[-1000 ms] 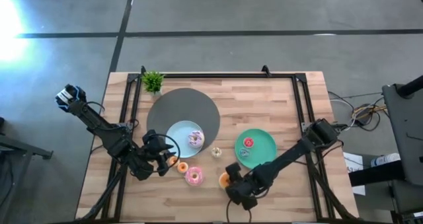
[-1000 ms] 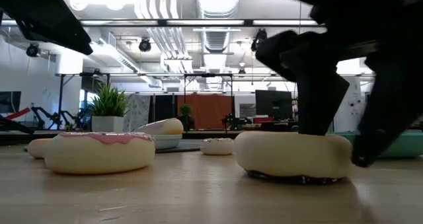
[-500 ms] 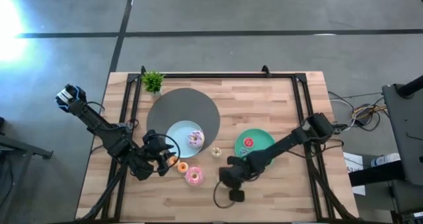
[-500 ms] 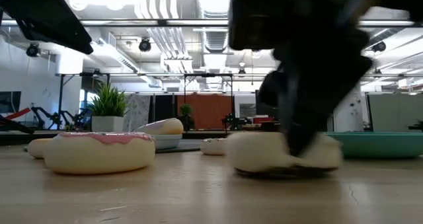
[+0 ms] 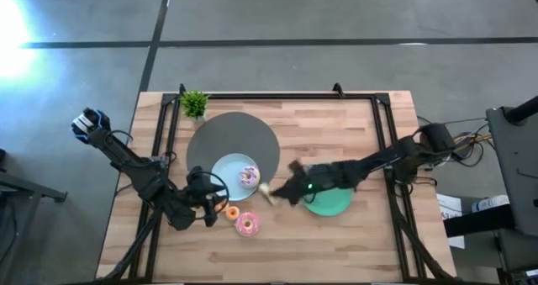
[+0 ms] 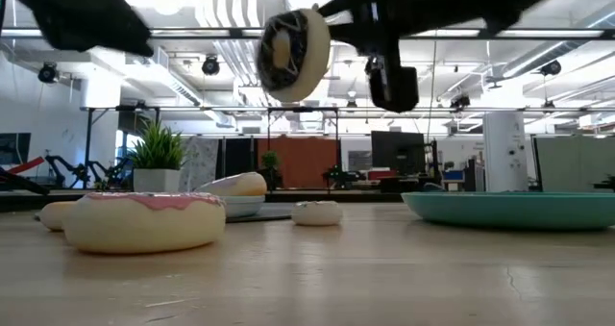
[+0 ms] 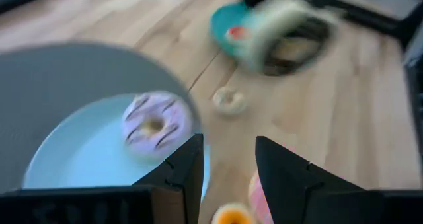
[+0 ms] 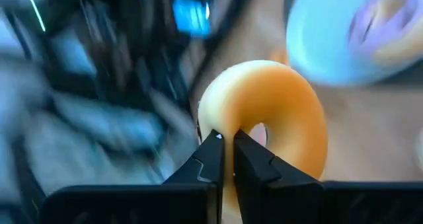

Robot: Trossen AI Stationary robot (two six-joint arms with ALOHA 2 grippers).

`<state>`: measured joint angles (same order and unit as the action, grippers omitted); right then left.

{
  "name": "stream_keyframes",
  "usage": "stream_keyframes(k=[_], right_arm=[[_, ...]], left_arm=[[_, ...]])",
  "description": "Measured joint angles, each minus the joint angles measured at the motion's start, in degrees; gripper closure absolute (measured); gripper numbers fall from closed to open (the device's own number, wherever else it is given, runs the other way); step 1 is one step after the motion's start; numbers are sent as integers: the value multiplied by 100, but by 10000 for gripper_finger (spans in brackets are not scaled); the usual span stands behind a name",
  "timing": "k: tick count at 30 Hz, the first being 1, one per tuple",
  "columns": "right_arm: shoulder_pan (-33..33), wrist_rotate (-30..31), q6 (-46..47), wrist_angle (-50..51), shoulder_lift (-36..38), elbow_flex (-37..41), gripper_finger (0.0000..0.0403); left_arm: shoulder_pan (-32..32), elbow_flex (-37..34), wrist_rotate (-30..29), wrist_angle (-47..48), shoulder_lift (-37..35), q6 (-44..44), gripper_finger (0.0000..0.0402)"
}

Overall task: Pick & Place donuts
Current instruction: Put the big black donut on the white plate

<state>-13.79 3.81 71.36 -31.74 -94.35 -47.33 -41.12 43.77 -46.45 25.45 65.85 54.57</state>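
Stretching across the wooden table [image 5: 336, 125], the right arm was seen reaching toward the middle, its right gripper [image 8: 226, 145] raised clear of the surface. A dark-iced donut [image 8: 264, 118] was held pinched through its hole between the nearly closed fingers and was carried edge-on in the air, above the tabletop and just beside the green plate [image 5: 336, 203]. A gray mat [image 5: 227, 138] was laid at the table's centre, with a light-blue plate [image 5: 220, 174] resting on its near edge; on that plate a whitish-lilac donut [image 5: 249, 177] was seen. The left gripper [image 7: 228, 164] was held raised near the light-blue plate, its fingers parted and nothing between them. A pink donut [image 5: 247, 224] and a smaller orange donut [image 5: 228, 212] were left lying on the wood beside it.
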Motion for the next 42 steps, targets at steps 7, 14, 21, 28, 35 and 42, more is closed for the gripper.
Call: stream_keyframes(k=[7,14,21,28,35,42], right_arm=[[16,2107,1733,-2000,10,728,390],[42,2470,1880,-2098,-41,325,390],[264,2809,2040,-1933,-41,85,390],[409,3113,2455,-1842,-41,-7,390],[520,3220,2592,-1773,-41,-22,390],[600,3183,2734,-1771,-41,-26,390]], left_arm=[[2,2,-1121,-1849,813,-1914,289],[314,151,-2142,-2794,1510,-2950,271],[768,635,-2633,-2803,1914,-3697,218],[1114,1244,-3089,-2822,2311,-4394,207],[1313,1353,-2854,-2824,2428,-4335,206],[1526,1355,-2635,-2848,2421,-4295,206]])
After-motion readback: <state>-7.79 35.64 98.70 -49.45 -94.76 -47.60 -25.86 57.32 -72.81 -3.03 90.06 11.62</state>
